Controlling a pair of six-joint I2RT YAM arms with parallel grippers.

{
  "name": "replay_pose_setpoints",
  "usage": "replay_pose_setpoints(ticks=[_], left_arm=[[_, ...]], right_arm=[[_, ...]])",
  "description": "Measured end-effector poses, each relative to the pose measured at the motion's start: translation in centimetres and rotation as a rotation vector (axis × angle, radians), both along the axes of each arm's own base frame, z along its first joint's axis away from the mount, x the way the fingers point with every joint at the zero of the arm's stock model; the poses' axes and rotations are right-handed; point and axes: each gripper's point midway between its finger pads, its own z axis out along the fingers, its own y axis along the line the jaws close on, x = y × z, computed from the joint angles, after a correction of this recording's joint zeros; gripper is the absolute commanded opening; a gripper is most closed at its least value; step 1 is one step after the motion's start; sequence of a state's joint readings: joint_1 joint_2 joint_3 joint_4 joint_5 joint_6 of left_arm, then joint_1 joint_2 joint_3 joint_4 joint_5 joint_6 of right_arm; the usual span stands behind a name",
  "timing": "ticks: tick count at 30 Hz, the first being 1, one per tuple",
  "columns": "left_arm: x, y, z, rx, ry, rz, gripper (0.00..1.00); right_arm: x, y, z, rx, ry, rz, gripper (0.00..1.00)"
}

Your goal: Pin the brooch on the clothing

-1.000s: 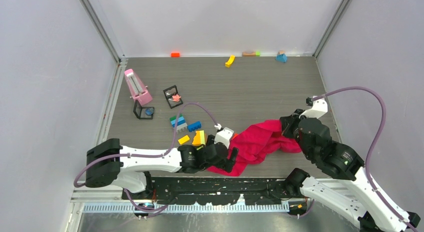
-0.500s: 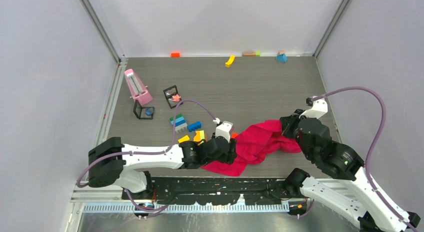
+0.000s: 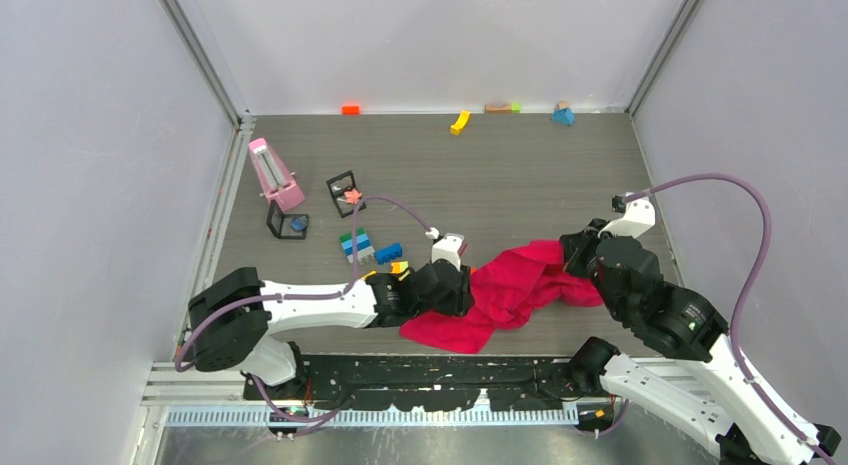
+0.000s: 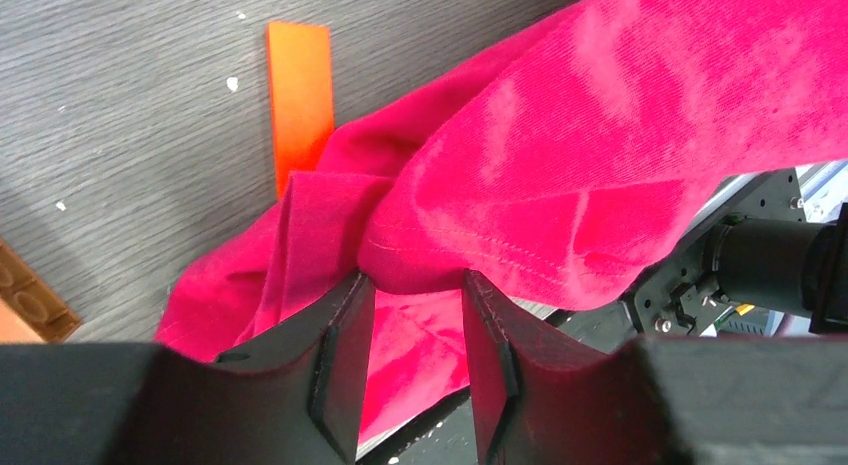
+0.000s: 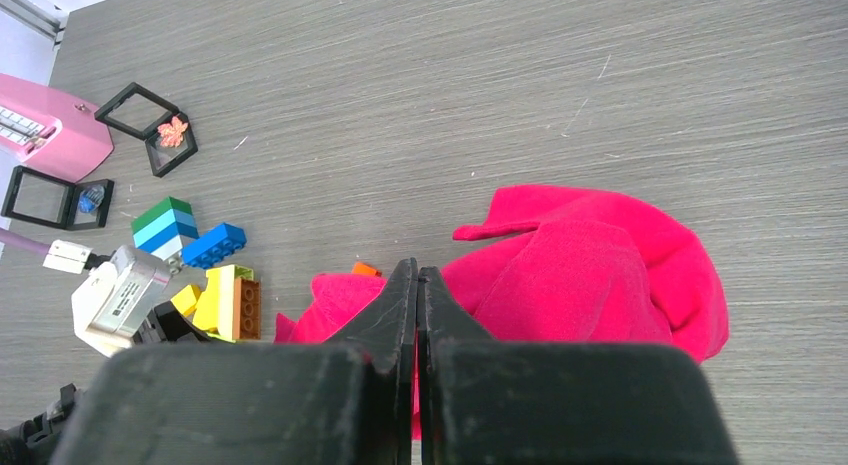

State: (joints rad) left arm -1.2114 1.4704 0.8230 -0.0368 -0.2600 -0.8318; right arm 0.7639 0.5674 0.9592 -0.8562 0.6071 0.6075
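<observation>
Brooch [image 5: 173, 132] inside open black box [image 5: 166, 159]

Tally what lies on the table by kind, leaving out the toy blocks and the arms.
Red T-shirt: 1
Black open boxes: 2
Coral brooch in one box: 1
Blue piece in the other box: 1
Pink case-like object: 1
Total: 6

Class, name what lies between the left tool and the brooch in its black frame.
In the top view, a blue brick and a green-and-blue brick stack lie between the left tool, closing on the shirt, and the brooch.
</observation>
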Motion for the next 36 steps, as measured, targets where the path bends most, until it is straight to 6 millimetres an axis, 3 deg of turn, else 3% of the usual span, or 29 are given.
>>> replay_pose_setpoints(ticks=[8,19,26,36], left_arm=[[1.0,-0.9,-0.3,-0.006,0.021,0.005,0.4],[2.2,-0.6,-1.3,0.004,0.036,0.043,0.59],[2.9,0.4,-3.0,0.076,0.036,0.093,0.58],[3.5,-0.4,-2.3,0.033,0.011,0.091,0.49]], right_arm=[[-0.1,-0.2,-0.3,-0.013,0.012,-0.003,0.01],[0.0,-0.3,-1.0,-0.045,0.039,-0.011,0.01],[0.0,-0.3,-1.3,-0.057,0.052,-0.011,0.01],[0.2,-0.1,-1.9,-0.075,0.077,-0.015,0.01]])
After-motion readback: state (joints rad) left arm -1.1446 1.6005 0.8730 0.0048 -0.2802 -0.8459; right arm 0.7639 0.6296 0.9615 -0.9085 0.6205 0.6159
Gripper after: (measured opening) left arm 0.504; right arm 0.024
